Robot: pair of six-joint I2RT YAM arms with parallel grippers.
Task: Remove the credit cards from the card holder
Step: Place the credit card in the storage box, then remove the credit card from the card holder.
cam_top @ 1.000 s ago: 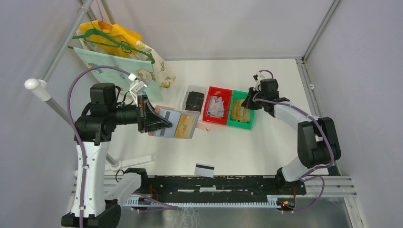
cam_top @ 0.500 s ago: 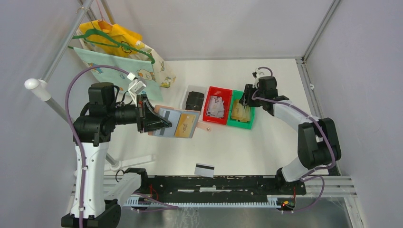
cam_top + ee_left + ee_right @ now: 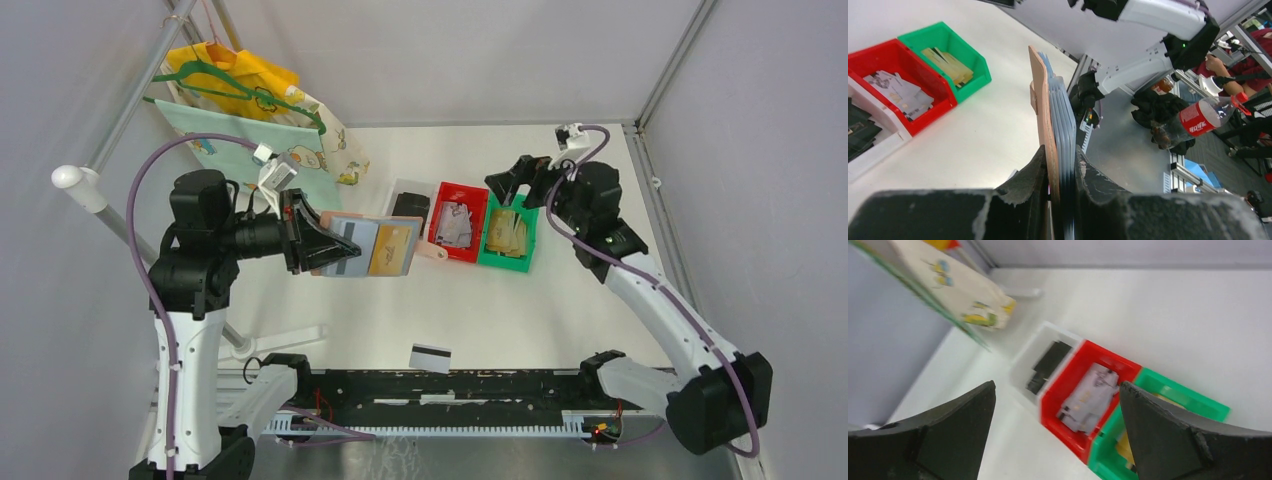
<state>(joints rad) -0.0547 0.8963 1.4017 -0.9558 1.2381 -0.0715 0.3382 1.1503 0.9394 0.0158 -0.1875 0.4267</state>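
My left gripper (image 3: 312, 246) is shut on the left edge of the open card holder (image 3: 368, 248) and holds it in the air left of the bins. Its light blue pockets face up, showing a gold card (image 3: 392, 250) and a card with a black stripe (image 3: 343, 266). In the left wrist view the card holder (image 3: 1047, 95) stands edge-on, pinched between my fingers (image 3: 1033, 170). A white credit card (image 3: 430, 357) with a black stripe lies on the table near the front rail. My right gripper (image 3: 514, 180) hangs open and empty above the green bin (image 3: 524, 262).
Three bins sit in a row: white (image 3: 392, 200) with black items, red (image 3: 436, 232) with grey cards, green with yellowish cards (image 3: 508, 232). The right wrist view looks down on the red bin (image 3: 1068, 380). Cloth bags on a hanger (image 3: 250, 110) hang at the back left.
My right gripper has opened and risen out of the green bin, drawing toward the back. My left arm has raised the card holder slightly.
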